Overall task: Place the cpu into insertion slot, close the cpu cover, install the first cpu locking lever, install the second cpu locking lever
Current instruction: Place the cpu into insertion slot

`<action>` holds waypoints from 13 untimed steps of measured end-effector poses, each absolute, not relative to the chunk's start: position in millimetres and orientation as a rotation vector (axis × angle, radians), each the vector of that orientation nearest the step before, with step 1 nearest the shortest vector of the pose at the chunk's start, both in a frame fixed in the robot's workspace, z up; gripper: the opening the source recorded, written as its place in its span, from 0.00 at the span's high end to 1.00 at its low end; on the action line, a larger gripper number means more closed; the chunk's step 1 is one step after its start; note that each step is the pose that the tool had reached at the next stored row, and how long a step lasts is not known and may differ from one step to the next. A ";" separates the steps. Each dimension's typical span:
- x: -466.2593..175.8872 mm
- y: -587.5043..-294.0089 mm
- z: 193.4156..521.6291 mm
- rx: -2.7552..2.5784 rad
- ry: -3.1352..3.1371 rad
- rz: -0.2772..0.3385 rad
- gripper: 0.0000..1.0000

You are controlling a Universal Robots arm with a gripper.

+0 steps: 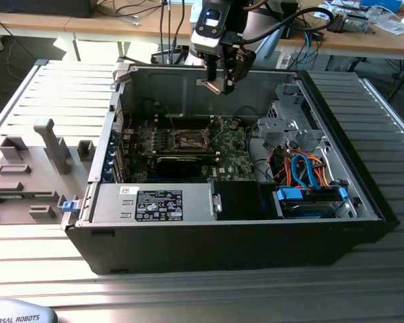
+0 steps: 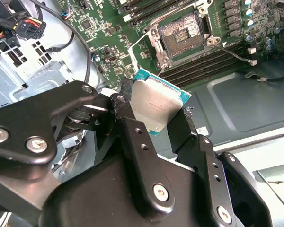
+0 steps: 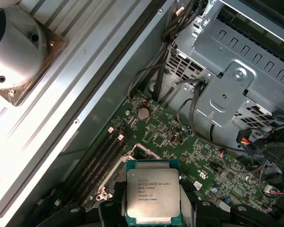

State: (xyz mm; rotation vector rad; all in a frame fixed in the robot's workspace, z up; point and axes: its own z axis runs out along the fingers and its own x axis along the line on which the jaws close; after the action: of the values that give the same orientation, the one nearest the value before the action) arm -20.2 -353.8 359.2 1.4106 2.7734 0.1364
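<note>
Ribbed grey metal makes the bench (image 1: 188, 296), and on it lies an open computer case (image 1: 188, 249) with its motherboard (image 1: 232, 158) facing up; a grey fixture block (image 1: 34, 168) stands on the exterior view's left. Above the far wall of the case hangs the tool (image 1: 223, 79), and its two black fingers (image 2: 128, 113) are closed on opposite edges of the cpu (image 2: 156, 106), so the chip sits between them with its dull silver top showing in both wrist views (in the first wrist view (image 3: 153, 196) it is seen flat from above). The cpu is in the air, well apart from the board, not touching anything except the fingers. Below it the insertion slot (image 2: 182, 35) is bare: its field of contacts is exposed and nothing covers it, so I judge that the cpu cover is not closed, though I cannot tell exactly how it stands. Thin metal rods beside the slot, which I take for the locking levers (image 2: 131, 48), seem to be released. By my judgement the task is at its first step: the chip is picked up but not yet placed, and the cover and both levers are left to do.
</note>
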 end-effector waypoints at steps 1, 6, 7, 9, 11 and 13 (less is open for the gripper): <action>-20.3 -353.8 359.2 1.412 2.772 0.136 0.46; -20.3 -353.8 359.1 1.423 2.767 0.136 0.46; -20.3 -353.8 359.1 1.425 2.766 0.136 0.46; -20.3 -353.8 359.0 1.430 2.763 0.136 0.46; -20.3 -353.8 359.0 1.433 2.761 0.136 0.46; -20.3 -353.8 359.0 1.435 2.760 0.136 0.46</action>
State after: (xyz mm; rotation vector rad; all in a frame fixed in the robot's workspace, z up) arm -20.3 -353.8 359.0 1.4347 2.7602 0.1360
